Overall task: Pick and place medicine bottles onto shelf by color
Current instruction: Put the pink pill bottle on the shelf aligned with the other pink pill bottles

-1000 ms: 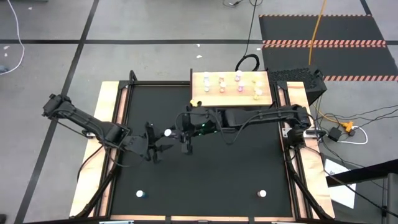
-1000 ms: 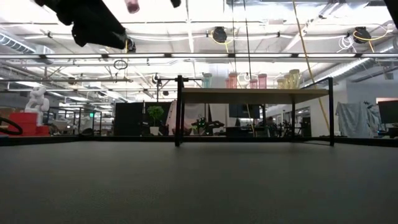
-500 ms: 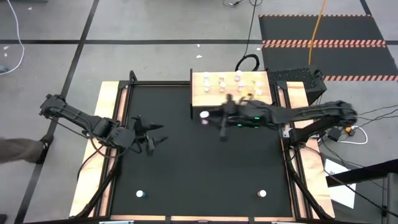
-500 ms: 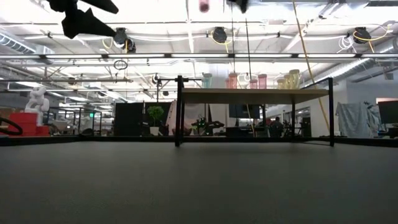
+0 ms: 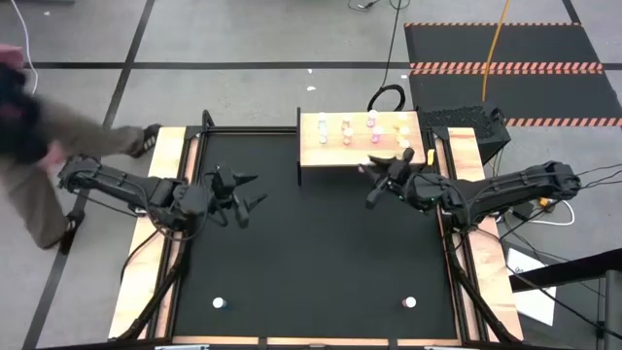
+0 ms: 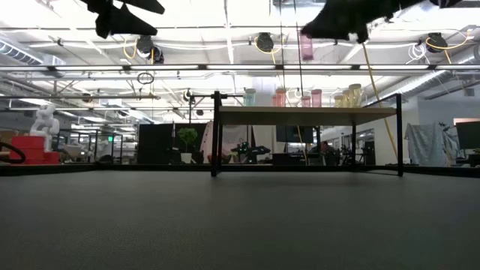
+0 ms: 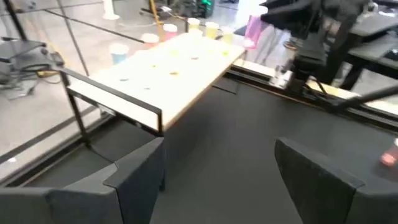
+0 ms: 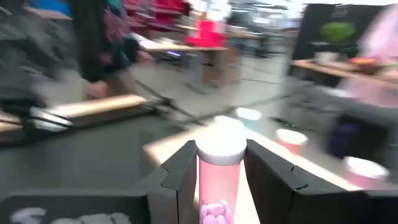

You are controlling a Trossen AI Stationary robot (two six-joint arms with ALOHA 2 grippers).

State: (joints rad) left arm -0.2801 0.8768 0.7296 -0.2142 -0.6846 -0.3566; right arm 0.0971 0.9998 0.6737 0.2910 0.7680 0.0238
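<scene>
One translucent pink bottle [image 8: 219, 180], round white cap, clamped in right pincer [image 8: 217, 177].

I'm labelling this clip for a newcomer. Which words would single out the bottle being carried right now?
Find the light-wood shelf at the black table's far edge. Just off its front right corner hovers the right end effector, and between its fingers is the pink bottle. Unlike the bottles standing on the shelf, it hangs in the air, gripped below its white cap.
</scene>
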